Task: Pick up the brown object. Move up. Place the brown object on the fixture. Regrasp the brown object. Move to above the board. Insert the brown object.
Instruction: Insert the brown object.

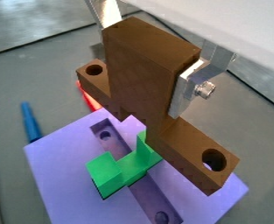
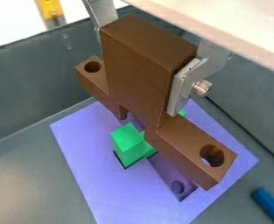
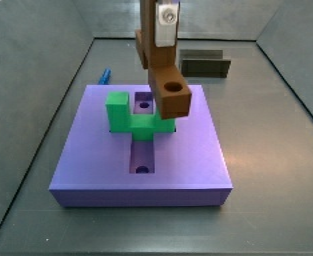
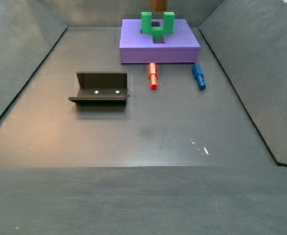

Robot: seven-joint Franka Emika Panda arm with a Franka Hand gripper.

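The gripper point(image 1: 145, 66) clasps the brown object point(image 1: 151, 105) by its raised bump, one silver finger point(image 1: 195, 79) pressed flat to the side, directly above the board point(image 1: 69, 179). In both wrist views the piece's long bar runs level, a round hole showing near each end, with the thick bump standing upward into the jaws. In a side view the brown object point(image 3: 164, 75) hangs over the green block point(image 3: 129, 113), its lower end with a hole sitting at or just above the block's open arm and the board's point(image 3: 186, 160) central groove; whether it touches the block cannot be told. In a wrist view the green block point(image 2: 132, 142) sits right under the bar, within the board's point(image 2: 98, 166) groove.

The fixture point(image 4: 102, 90) stands on the floor well apart from the board point(image 4: 176, 46), empty. A red peg point(image 4: 154, 76) and a blue peg point(image 4: 198, 75) lie side by side on the floor just beside the board's near edge, between it and the fixture's side of the bin.
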